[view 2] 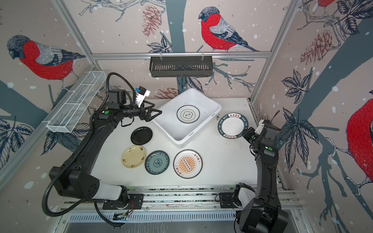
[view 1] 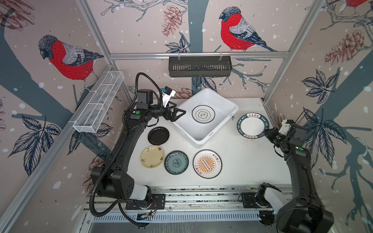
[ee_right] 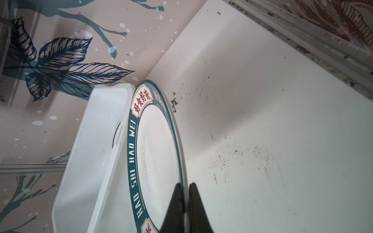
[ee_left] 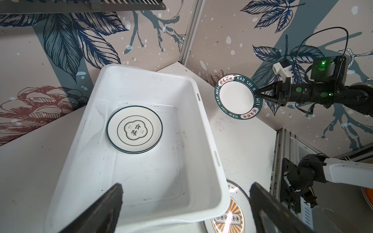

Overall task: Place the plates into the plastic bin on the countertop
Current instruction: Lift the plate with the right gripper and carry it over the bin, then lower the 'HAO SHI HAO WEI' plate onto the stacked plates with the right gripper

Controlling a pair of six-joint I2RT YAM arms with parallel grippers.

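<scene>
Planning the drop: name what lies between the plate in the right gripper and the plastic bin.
Only a bare, dark-specked strip of countertop separates the lettered plate from the plastic bin; both top views show it.

Place: a robot test booth dressed up as a kitchen corner.
Walls: flat panels (view 1: 141, 30) printed with birds, framed by bare aluminium bars (view 1: 141, 56).
Machines: 2 black robot arms, left arm (view 1: 125, 145) and right arm (view 1: 298, 167), bolted to a metal rail (view 1: 201, 198).
Ahead of the left fingers (ee_left: 105, 209): white tub (ee_left: 94, 161), black rack (view 1: 199, 65) hung on the wall.
Between the right fingers (ee_right: 198, 209): lettered dinner plate (ee_right: 153, 151), above a speckled white table (ee_right: 262, 141).
</scene>
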